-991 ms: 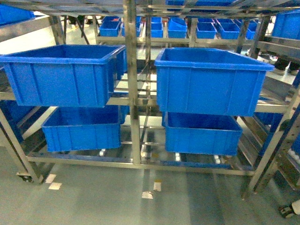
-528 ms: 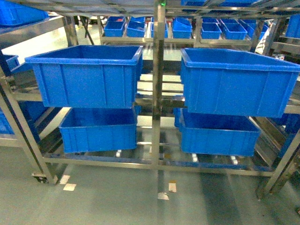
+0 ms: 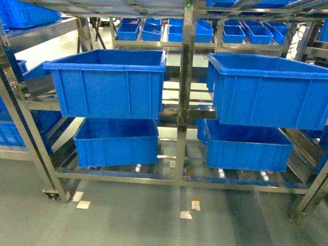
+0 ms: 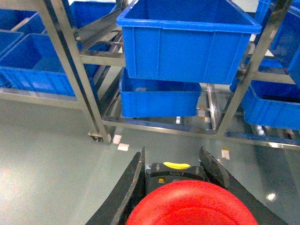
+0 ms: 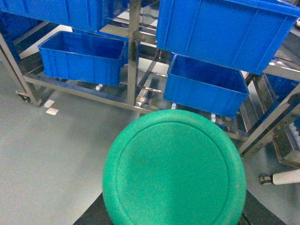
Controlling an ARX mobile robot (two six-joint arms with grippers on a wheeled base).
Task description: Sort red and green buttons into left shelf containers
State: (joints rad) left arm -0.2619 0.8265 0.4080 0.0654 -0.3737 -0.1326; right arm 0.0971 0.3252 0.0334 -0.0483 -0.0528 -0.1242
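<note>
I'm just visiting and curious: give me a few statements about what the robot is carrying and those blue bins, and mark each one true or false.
1. The left claw holds a red button. True.
2. The button in the right wrist view is yellow. False: that green button has a green cap.
3. In the head view, the rack carries four large blue bins, two upper and two lower. True.
4. The upper left bin is full of buttons. False: no buttons show in it; its inside is mostly hidden from these views.
5. The rack stands on carpet. False: it stands on a smooth grey floor with small tape marks.
</note>
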